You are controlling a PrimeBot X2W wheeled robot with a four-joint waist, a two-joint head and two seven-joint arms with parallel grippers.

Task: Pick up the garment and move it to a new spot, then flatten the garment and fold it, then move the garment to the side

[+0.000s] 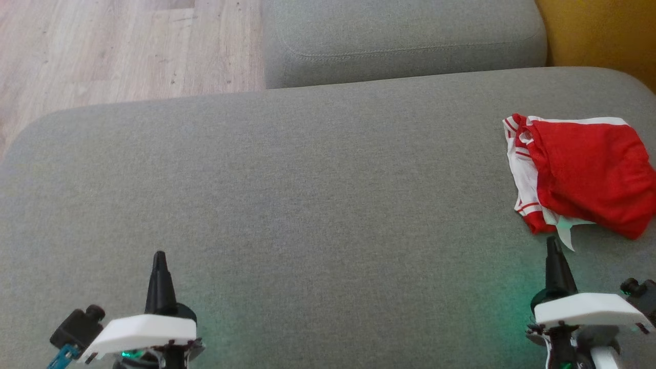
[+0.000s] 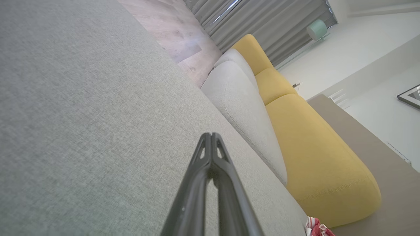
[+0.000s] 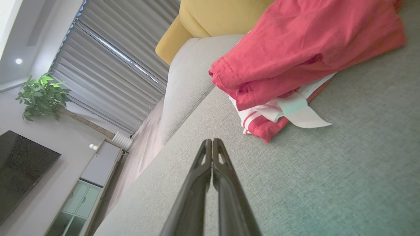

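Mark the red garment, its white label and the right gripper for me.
red garment (image 1: pixel 589 164): head view, middle of the red top layer.
white label (image 3: pixel 306 118): right wrist view, flat of the tag poking out below.
right gripper (image 1: pixel 552 244): head view, at the closed fingertips.

The grey cushion (image 1: pixel 307 179) lay open ahead of the left hand (image 1: pixel 159 255); the red garment (image 1: pixel 589 174) sat just beyond the right hand (image 1: pixel 552 242).

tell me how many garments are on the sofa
1: a red and white garment at the far right of the grey sofa, just ahead of the right gripper. Its folds could hide another piece.
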